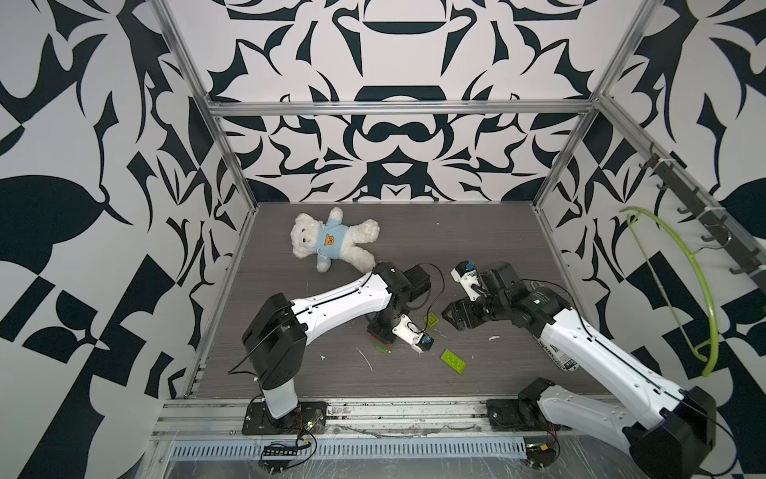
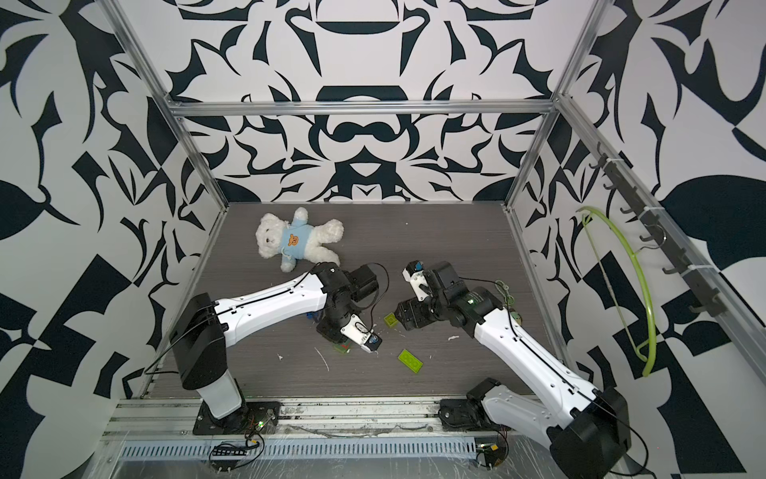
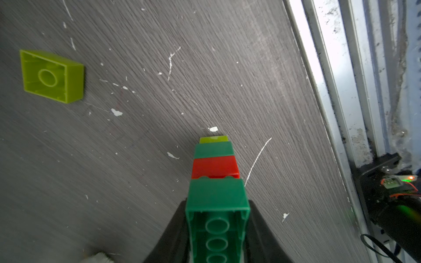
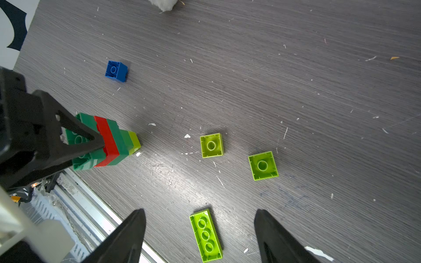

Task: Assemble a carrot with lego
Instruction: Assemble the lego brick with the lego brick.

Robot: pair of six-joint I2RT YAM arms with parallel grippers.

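Observation:
My left gripper [image 3: 217, 205] is shut on the carrot [image 3: 215, 168], a partial stack of dark green, red and dark green bricks narrowing to a lime tip. The tip rests low on the table near the front rail; the stack also shows beside the left fingers [image 4: 68, 141] in the right wrist view. My right gripper [image 4: 200, 210] hangs open and empty above loose lego lying hollow side up: a lime oblong brick [image 4: 206, 235], two lime square bricks [image 4: 211, 145] [image 4: 263, 165] and a blue brick [image 4: 116, 71]. In a top view the oblong brick [image 1: 453, 360] lies between the arms.
A white teddy bear [image 1: 331, 240] in a blue shirt lies at the back left of the grey table [image 1: 476, 240]. An aluminium rail [image 1: 373, 410] runs along the front edge. A green hanger [image 1: 684, 290] hangs on the right wall.

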